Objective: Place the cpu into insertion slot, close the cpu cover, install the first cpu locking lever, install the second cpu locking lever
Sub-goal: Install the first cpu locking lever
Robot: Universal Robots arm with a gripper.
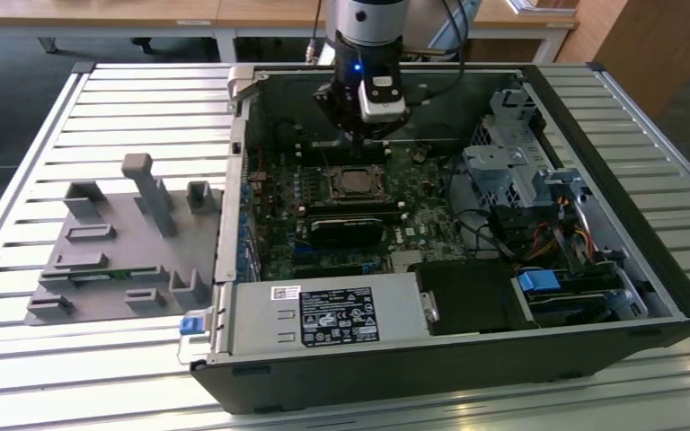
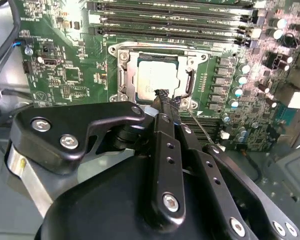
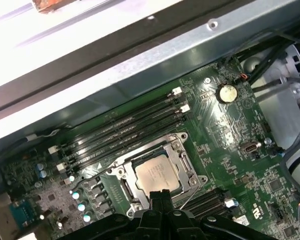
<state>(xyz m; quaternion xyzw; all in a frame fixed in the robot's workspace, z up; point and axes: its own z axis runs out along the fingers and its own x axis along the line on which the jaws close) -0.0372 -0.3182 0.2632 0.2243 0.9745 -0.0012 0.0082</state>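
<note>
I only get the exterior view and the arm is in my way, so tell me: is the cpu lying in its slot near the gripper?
Observer: Yes. In both wrist views the cpu lies flat in the insertion slot, silvery top up.
Operator: Is the metal frame down on it?
Observer: The cpu cover lies flat around the chip, and the chip's top shows through the cut-out.
Operator: Where exactly is the gripper?
Observer: In the second wrist view the tip of the gripper is at the cover's edge, and a thin metal lever slants out right beside it.
</note>
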